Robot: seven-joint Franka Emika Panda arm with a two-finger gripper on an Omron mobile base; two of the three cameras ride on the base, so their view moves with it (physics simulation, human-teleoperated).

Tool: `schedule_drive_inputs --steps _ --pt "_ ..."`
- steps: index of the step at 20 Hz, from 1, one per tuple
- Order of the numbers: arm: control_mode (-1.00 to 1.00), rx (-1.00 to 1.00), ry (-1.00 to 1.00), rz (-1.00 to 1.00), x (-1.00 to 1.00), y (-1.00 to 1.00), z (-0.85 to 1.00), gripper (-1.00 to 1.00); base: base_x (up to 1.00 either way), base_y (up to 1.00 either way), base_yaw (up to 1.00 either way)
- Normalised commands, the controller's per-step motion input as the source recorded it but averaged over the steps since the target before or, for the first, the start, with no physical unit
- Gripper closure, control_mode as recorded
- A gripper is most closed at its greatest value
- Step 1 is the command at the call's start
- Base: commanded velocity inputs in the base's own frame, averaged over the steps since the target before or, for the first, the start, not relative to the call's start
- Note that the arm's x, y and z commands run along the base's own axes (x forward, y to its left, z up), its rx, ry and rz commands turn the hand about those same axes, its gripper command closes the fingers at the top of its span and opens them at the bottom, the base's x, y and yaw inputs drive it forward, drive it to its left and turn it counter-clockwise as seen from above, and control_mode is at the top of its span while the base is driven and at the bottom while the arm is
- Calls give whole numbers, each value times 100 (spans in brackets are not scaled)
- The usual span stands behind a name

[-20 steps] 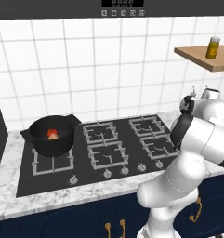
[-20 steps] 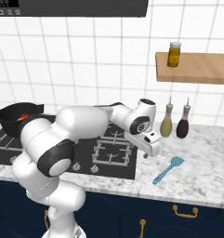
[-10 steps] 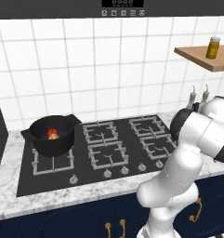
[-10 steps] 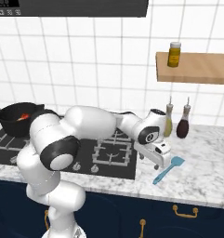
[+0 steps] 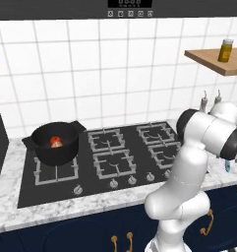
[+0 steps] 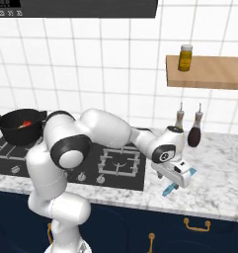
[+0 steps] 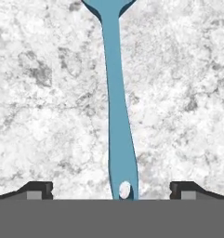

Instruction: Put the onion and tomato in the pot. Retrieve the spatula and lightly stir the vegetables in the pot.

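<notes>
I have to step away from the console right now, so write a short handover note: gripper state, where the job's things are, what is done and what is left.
Gripper: open, low over the marble counter, one finger on each side of the spatula handle, nothing held.
Spatula: lying flat on the counter right of the stove, handle end toward the gripper.
Pot: on the stove's back left burner; the tomato shows inside. An orange bit beside it may be the onion, but it is too small to be sure.
Left: close on the handle, lift, carry to the pot, stir lightly.
</notes>
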Motion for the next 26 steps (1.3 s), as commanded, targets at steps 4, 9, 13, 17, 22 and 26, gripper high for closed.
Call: schedule_drive_inputs --steps 4,9,13,17,22,26 --pt "-100 0 0 2 0 -5 -42 -100 0 0 0" --pt "-100 0 0 0 0 1 -28 -100 0 0 0" --pt "-100 1 0 0 1 0 -24 -100 0 0 0" --pt "-100 1 0 0 0 0 -21 100 0 0 0" --pt "-100 0 0 0 0 0 -2 100 0 0 0" --pt "-100 1 0 1 0 2 0 100 0 0 0"
